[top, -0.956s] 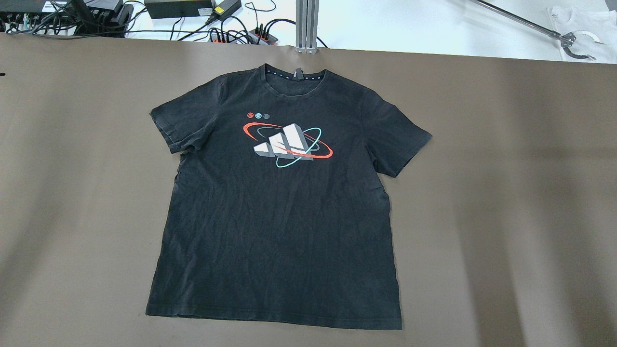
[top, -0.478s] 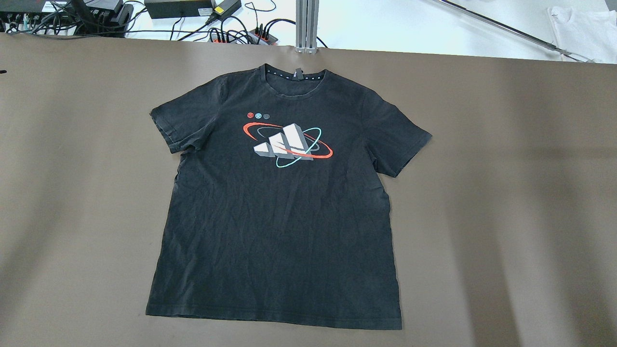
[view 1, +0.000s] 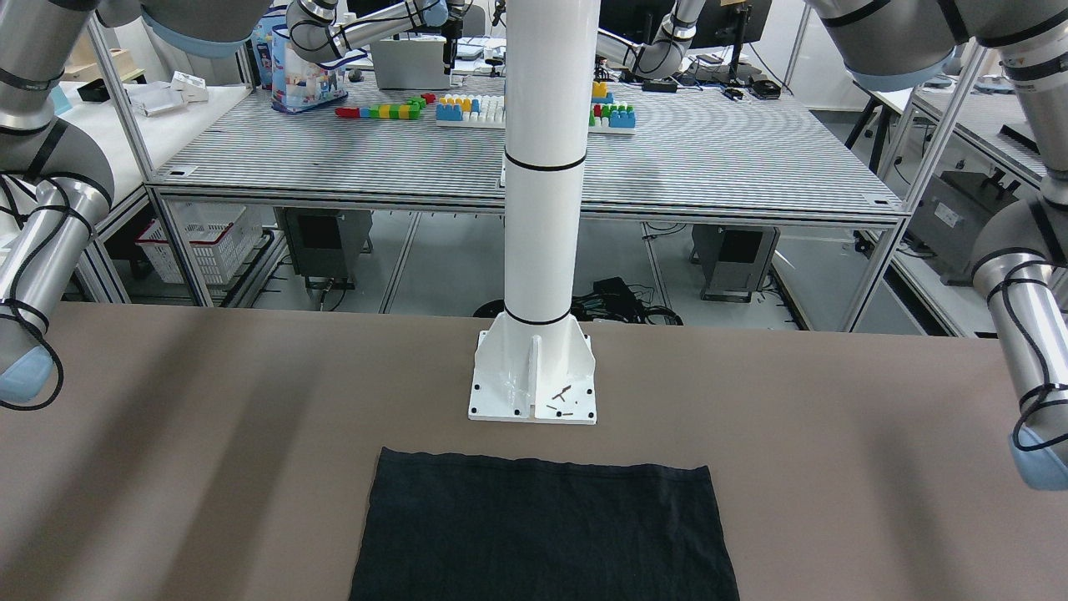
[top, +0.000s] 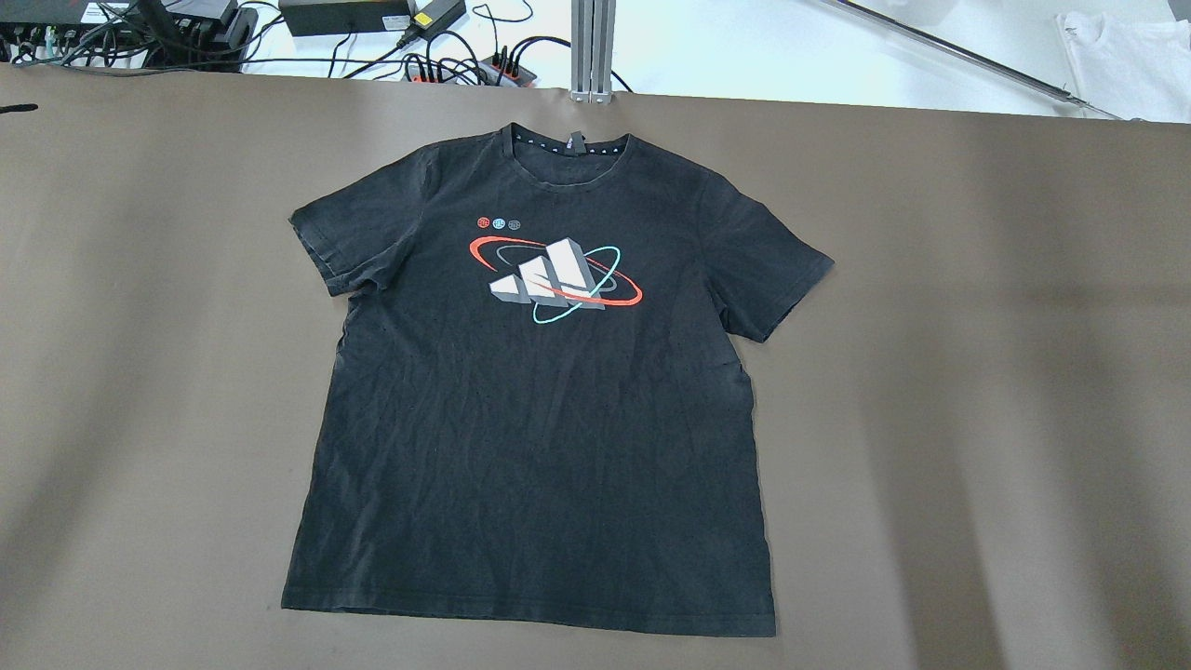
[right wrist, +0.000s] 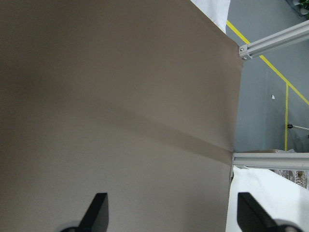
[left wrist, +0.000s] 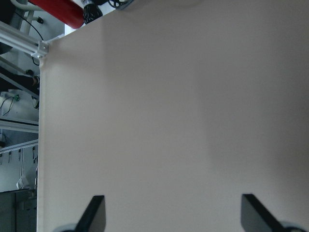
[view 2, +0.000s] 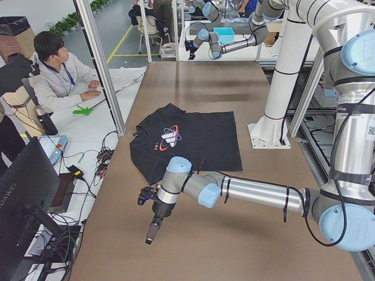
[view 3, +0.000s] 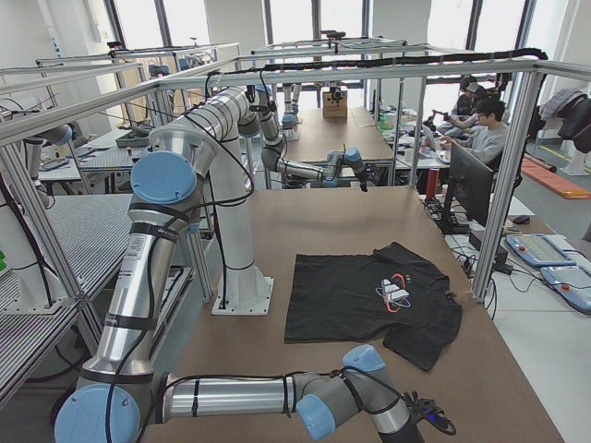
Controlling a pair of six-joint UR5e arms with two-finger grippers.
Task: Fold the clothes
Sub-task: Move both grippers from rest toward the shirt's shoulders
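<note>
Shirt report for you: the black T-shirt [top: 540,419] is lying flat and face up on the brown table [top: 977,372]. Its collar is pointing away from the robot and its hem is sitting near the base of the white pillar [view 1: 542,209] without touching it. Both short sleeves are spreading out to the sides, and the red, white and teal chest print [top: 552,279] is showing. The fabric is looking lightly wrinkled and is not yet folded.

The left gripper [left wrist: 173,217] is hanging over bare tabletop toward the table's left end, well apart from the shirt, with its fingertips [left wrist: 96,212] standing wide apart. The right gripper [right wrist: 173,212] is facing bare tabletop beside a table edge, its jaws likewise spread wide. Neither one is touching the shirt.

A person [view 2: 58,76] is sitting at a white desk beyond the table's far side.
</note>
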